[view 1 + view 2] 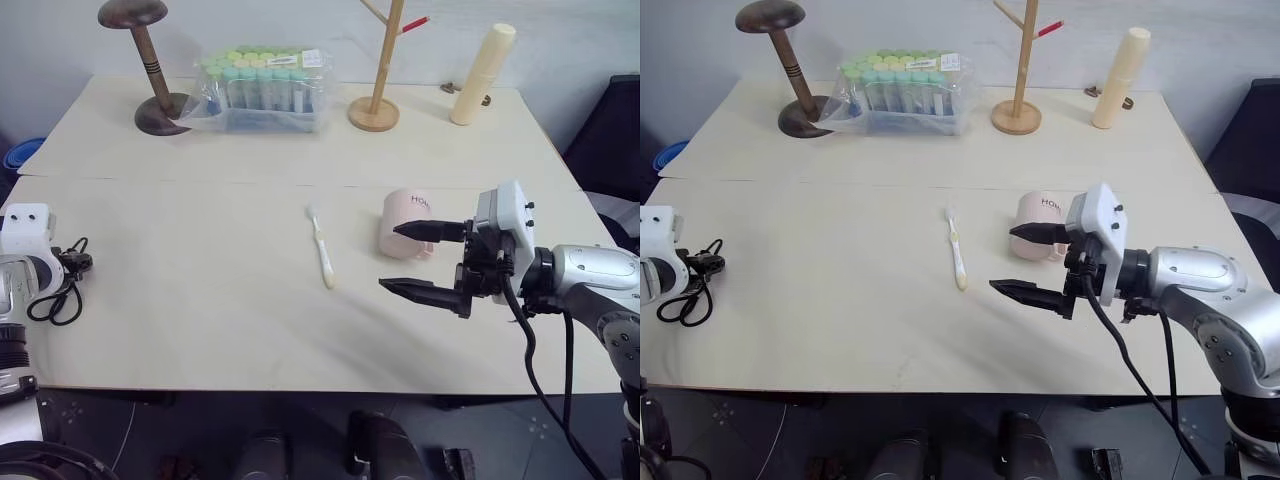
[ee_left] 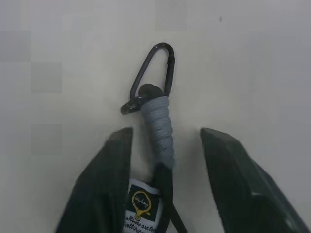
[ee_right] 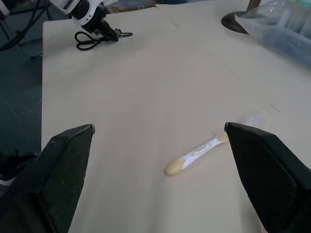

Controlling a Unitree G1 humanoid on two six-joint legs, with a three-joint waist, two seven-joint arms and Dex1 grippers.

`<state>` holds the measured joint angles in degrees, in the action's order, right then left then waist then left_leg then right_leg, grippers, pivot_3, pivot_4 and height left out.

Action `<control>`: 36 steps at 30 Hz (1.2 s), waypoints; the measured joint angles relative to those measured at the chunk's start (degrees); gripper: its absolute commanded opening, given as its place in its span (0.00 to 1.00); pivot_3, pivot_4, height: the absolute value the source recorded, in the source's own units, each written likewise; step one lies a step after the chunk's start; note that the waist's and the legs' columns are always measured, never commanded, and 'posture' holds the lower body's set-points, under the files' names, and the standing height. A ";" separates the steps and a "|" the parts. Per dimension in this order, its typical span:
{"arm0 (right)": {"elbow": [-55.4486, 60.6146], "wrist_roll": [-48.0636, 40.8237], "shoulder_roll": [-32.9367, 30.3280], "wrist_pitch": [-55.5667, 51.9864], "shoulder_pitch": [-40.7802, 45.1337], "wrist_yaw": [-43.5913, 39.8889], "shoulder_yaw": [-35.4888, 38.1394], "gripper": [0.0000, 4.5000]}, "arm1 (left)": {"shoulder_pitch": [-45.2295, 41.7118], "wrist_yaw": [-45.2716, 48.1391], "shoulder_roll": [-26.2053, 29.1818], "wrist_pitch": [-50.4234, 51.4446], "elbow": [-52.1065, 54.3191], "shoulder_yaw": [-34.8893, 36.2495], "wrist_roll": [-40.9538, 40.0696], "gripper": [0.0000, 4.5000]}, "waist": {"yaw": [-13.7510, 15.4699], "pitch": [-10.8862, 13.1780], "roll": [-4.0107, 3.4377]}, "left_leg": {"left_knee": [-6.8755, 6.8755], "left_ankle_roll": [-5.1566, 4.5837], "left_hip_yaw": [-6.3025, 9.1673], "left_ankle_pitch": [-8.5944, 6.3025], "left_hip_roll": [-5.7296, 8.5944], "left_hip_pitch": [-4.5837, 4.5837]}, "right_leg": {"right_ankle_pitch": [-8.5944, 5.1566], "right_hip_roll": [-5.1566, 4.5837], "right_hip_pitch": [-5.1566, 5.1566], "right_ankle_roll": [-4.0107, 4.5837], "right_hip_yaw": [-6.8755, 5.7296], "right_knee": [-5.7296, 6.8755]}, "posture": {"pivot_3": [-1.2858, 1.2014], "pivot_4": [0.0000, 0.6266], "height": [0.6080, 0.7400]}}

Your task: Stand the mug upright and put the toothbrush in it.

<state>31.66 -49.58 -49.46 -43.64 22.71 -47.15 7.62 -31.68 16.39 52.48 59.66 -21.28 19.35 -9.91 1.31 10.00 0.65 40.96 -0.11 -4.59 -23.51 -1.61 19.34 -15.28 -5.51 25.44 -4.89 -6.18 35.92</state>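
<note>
The pink mug (image 1: 405, 223) is partly hidden: the upper finger of the right gripper (image 1: 415, 258) crosses in front of it, only the start of its dark lettering reads, and whether it is upright or lying on its side is hard to judge from here. It rests on the pale table (image 1: 200, 310), just right of the toothbrush (image 1: 321, 248), which lies flat on its own, bristle end away from the table's near edge and yellow end toward it, touching nothing. The right gripper hangs just on the near side of the mug with its two black fingers spread wide and nothing between them; its wrist view shows the toothbrush lying in the gap ahead. Far to the left of the mug, at the table's edge, the left gripper (image 2: 166, 160) is cut off by the frame in the head views; its wrist view shows the fingers parted to either side of a black cord loop (image 1: 57, 290) with a grey-wrapped end and a carabiner (image 2: 154, 73), though I cannot tell whether they touch it. Behind the mug stand one dark hat stand (image 1: 150, 70), one bag of capped tubes (image 1: 262, 88), one wooden branch stand (image 1: 378, 70) and one tall cream cylinder (image 1: 482, 74). One mug, one toothbrush, two grippers.
</note>
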 measured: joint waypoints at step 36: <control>-53.56 25.75 19.39 -11.79 26.44 20.60 -9.76 0.64 | -15.08 40.26 -3.06 0.73 38.54 -21.59 -32.48 0.99 | -2.89 0.19 -0.18 | -0.18 0.15 -0.12 0.01 -0.07 0.01 | -0.05 0.03 0.15 0.08 0.07 -0.03 | 0.52 0.24 1.00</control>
<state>-21.90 -23.83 -30.07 -55.43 49.15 -26.56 -2.14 -46.76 56.65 49.42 60.39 17.25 -2.24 -42.39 -1.59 10.19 0.46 40.78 0.04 -4.72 -23.50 -1.67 19.35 -15.32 -5.48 25.60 -4.80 -6.11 35.89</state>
